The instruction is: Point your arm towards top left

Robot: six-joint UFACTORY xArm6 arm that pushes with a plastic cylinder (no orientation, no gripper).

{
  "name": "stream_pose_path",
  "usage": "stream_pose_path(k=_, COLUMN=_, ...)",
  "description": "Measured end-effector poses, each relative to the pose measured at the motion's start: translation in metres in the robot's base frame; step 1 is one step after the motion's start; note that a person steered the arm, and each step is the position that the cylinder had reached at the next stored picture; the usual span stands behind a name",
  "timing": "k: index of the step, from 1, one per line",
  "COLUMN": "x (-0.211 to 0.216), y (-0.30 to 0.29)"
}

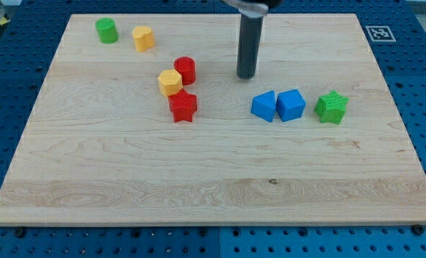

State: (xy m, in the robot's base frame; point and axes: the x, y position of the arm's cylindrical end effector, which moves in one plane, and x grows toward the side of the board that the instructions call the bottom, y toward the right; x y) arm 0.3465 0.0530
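Observation:
My tip (246, 75) rests on the wooden board (127, 179), right of centre in the view's upper half. A red cylinder (185, 70) is to its left, with a yellow hexagonal block (170, 82) and a red star block (183, 106) just below that. Two blue blocks (264, 106) (290, 104) sit side by side below and right of the tip. A green star block (332, 107) lies further right. A green cylinder (107, 30) and a yellow block (143, 38) stand near the top left corner.
The board lies on a blue perforated table (421, 86). A black-and-white marker tag (379, 33) sits just off the board's top right corner.

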Motion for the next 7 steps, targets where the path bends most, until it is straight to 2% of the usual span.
stream_pose_path(k=2, x=-0.032, y=-0.057)
stream_pose_path(k=4, x=-0.125, y=-0.126)
stream_pose_path(k=5, x=-0.151, y=-0.194)
stream_pose_path(k=7, x=-0.153, y=-0.333)
